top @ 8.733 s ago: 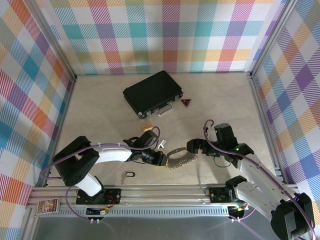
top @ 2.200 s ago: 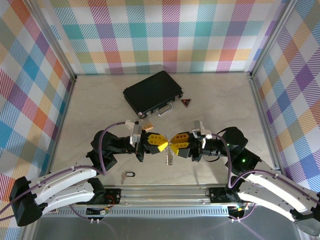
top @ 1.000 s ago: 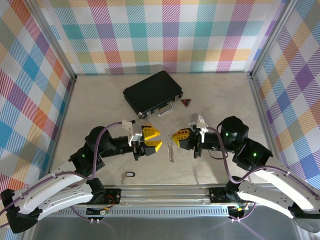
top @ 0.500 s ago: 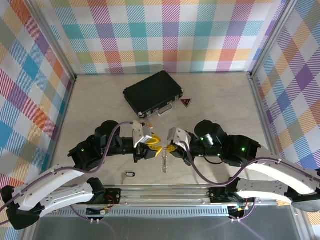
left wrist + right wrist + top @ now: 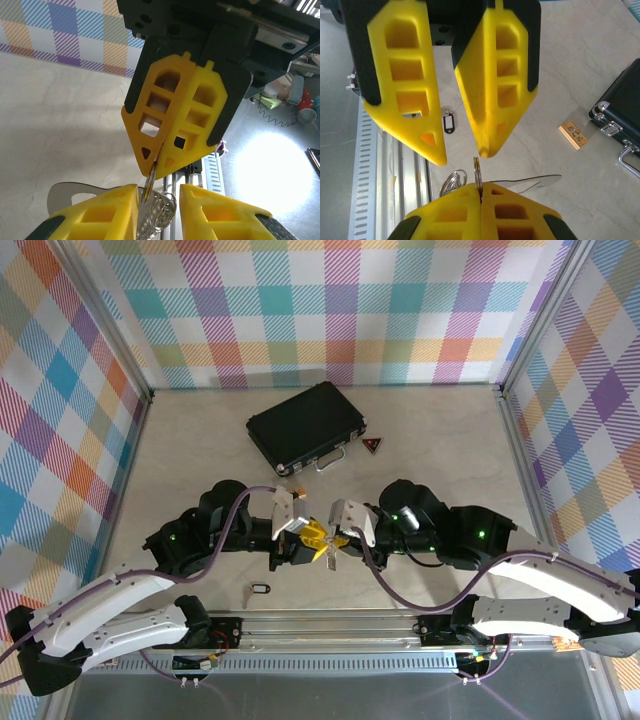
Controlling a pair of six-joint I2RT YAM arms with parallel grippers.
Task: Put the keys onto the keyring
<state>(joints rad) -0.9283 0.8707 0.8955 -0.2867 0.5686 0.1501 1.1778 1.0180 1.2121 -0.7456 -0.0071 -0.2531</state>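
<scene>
1. While flat on the table (image 5: 200, 460) near the front rail (image 5: 330, 625), the keyring (image 5: 261, 588) lies apart from the metal plate.
2. Right gripper (image 5: 480, 192) clenched on a ring of the plate, midair; left gripper (image 5: 159, 192) released, fingers (image 5: 105, 210) flanking it.
3. Black case (image 5: 305, 426) beyond.

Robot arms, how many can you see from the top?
2. The left arm reaches in from the bottom left, the right arm from the bottom right; their tips almost touch.

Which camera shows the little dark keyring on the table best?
Right wrist view: the keyring lies flat on the table, its oval outline and pale centre clear. Top external shows it far smaller, a dark oval near the table's front edge.
</scene>
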